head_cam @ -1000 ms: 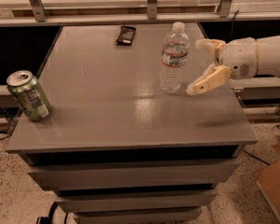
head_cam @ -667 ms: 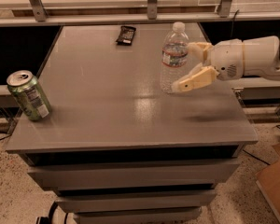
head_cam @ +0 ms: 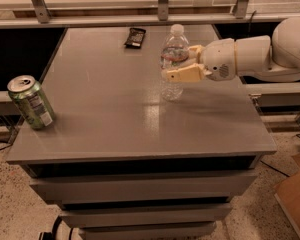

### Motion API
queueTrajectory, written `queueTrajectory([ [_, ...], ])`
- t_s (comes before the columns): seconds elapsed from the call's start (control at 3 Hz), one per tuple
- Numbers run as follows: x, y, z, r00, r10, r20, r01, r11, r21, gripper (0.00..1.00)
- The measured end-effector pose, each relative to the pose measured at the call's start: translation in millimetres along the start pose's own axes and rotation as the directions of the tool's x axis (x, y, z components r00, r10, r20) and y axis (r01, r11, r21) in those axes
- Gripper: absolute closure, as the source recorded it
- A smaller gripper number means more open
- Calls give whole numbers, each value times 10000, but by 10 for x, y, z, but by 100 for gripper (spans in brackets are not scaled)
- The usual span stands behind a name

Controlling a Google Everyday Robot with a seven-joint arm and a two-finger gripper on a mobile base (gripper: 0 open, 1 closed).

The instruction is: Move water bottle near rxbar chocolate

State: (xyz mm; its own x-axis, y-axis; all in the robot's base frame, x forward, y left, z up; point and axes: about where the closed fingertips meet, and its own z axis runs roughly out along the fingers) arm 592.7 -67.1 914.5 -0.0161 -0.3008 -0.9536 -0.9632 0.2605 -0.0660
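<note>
Step in hand: grasp. The gripper (head_cam: 179, 62) extends from the right edge, its fingers (head_cam: 182, 75) closing around the water bottle (head_cam: 172, 86), which stands upright at centre-right of the surface (head_cam: 110, 124). Next move, as judged: close, lift, and set down beside the rxbar chocolate (head_cam: 135, 37) at upper centre

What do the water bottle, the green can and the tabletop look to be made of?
Water bottle: clear thin plastic, see-through below the label, with a white cap. Green can: likely aluminium, going by the silvery rim and lid. Tabletop: smooth grey, semi-matte, with a faint sheen below the bottle; laminate or painted metal, cannot say which. The gripper, cream hard plastic by its look, is at the bottle's label.
</note>
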Motion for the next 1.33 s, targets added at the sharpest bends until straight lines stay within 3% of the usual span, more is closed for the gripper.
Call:
queueTrajectory([
  [0.33, -106, -59, 117, 9994, 166, 317, -163, 9998, -127, 87],
  [0.67, -276, -161, 71, 9988, 207, 438, -196, 9995, -244, 100],
  [1.33, -688, -775, -142, 9989, 39, 463, -67, 9982, 594, 100],
])
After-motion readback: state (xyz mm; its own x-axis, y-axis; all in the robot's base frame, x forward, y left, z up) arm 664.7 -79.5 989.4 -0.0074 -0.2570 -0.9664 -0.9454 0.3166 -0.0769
